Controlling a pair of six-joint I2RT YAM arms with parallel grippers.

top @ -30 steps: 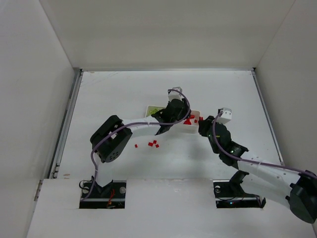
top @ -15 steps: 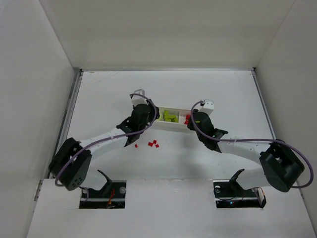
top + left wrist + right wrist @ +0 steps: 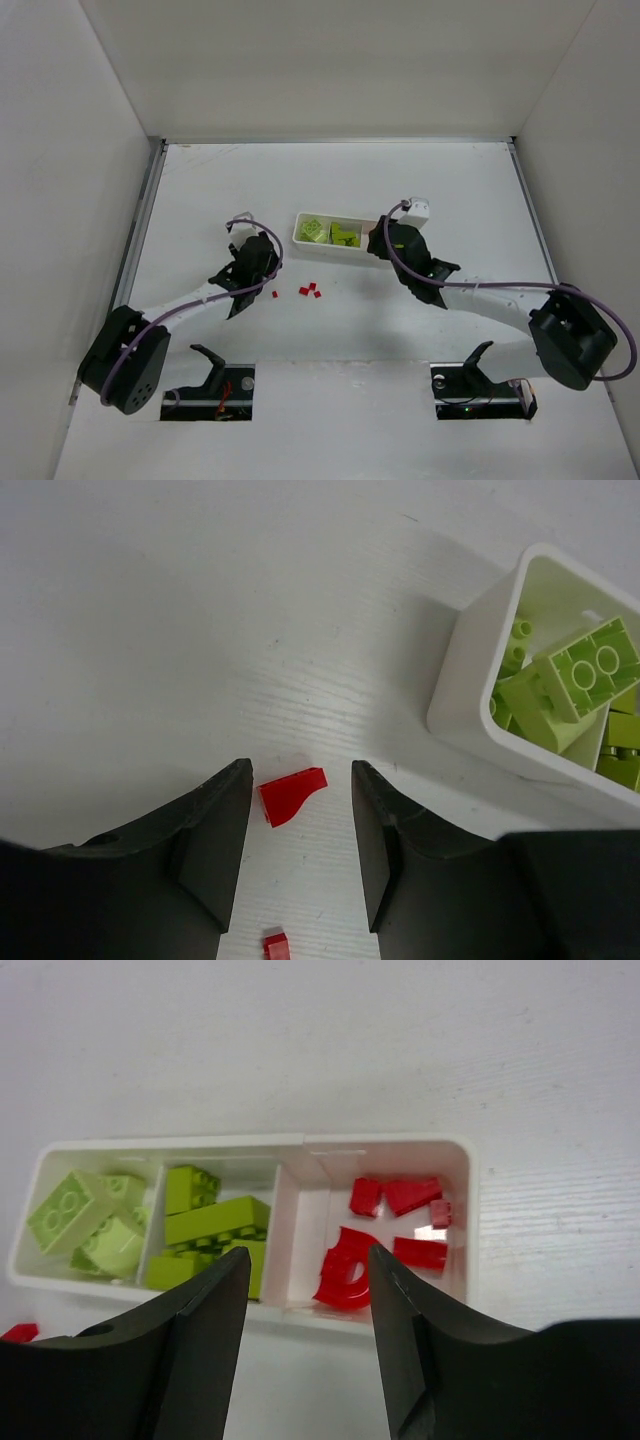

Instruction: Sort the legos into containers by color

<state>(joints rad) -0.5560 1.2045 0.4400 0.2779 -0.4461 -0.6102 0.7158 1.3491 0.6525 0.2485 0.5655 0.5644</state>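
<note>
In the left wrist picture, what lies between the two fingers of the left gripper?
One small red lego lies on the table there, touching neither of the fingers; the left gripper is open. The left wrist view shows it.

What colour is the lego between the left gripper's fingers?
The lego is red, clearest in the left wrist view.
</note>
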